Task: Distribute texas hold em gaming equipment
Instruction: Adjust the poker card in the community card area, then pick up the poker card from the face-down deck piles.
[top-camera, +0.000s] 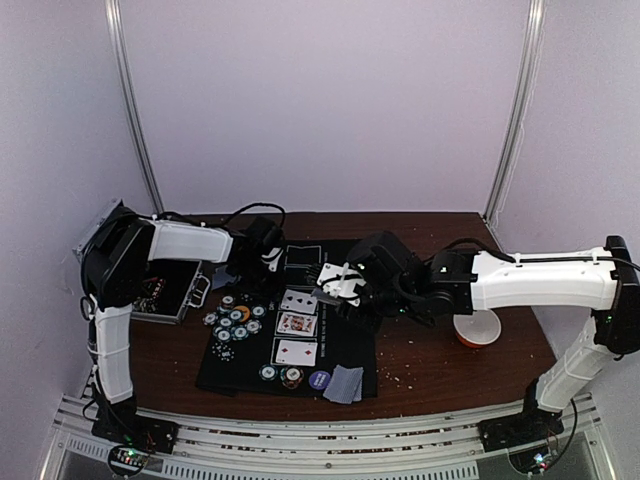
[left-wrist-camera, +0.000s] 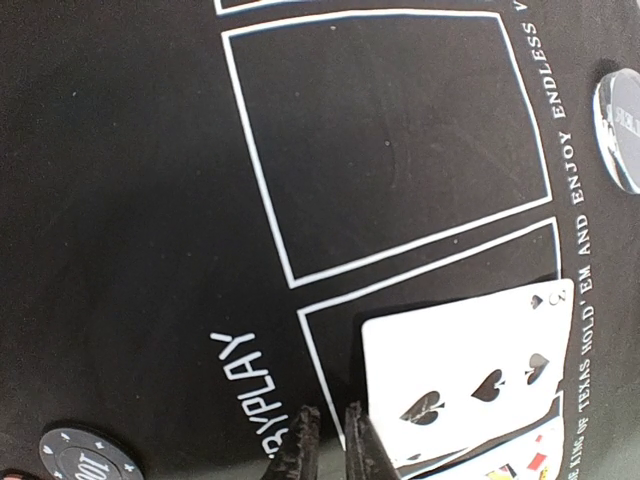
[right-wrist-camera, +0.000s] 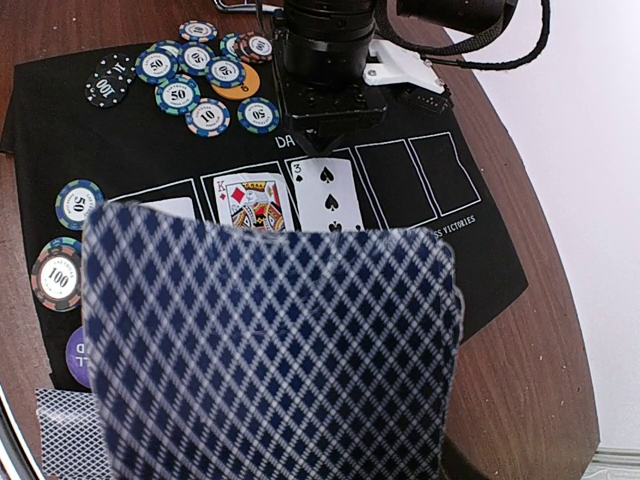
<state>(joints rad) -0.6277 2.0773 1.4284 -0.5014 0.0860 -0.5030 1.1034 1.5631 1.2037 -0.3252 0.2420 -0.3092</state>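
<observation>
Right hand (top-camera: 333, 285) pinching diamond-backed playing card (right-wrist-camera: 270, 350), left hand (left-wrist-camera: 333, 435) pressed together, three of spades (left-wrist-camera: 470, 380) just beside it

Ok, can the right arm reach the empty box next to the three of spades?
Probably yes: that box lies bare with the right gripper close, though the left gripper hangs by the three of spades.

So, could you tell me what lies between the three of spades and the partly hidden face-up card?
The king of diamonds lies between the three of spades and the partly hidden card; the right wrist view shows it.
</observation>
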